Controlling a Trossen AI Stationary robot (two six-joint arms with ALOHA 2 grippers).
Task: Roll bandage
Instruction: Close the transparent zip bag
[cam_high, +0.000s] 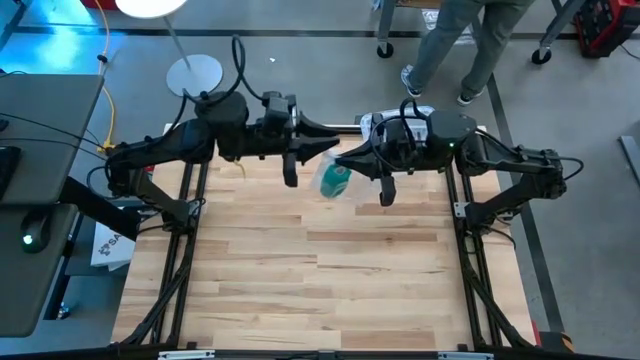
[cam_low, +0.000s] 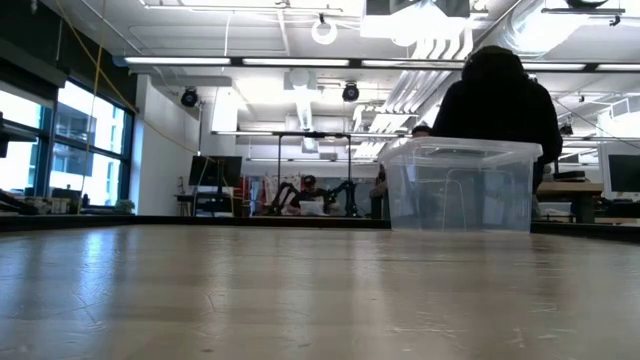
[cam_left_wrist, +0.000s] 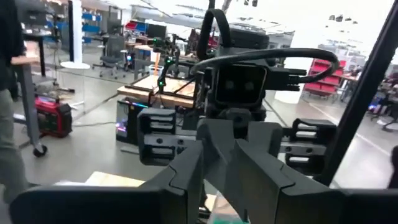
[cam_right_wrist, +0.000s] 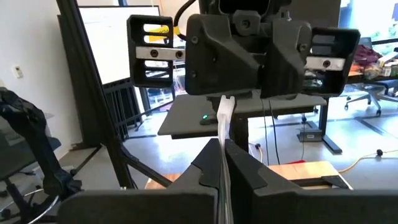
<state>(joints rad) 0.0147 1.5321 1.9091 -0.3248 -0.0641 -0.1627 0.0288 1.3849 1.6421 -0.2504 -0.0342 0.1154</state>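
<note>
Bandage: one green roll (cam_high: 335, 180), in the air between the grippers.
Left gripper (cam_high: 333, 148): fingers slightly parted, at the roll; grip unclear.
Right gripper (cam_high: 345, 158): fingers closed on thin white strip (cam_right_wrist: 225, 118).
Clear box (cam_low: 458, 185): one.

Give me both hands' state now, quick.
Left hand: up off the table by the bandage; slightly open.
Right hand: closed, pinching a thin pale strip; whether it belongs to the bandage cannot be told.

You have a clear plastic box (cam_low: 460, 186) standing on the wooden table (cam_high: 320, 280) near its far edge. Just behind the box a person in dark clothes (cam_low: 497, 92) stands on the floor beyond the table. Off the table's far left corner stands a white round-based pedestal table.
</note>
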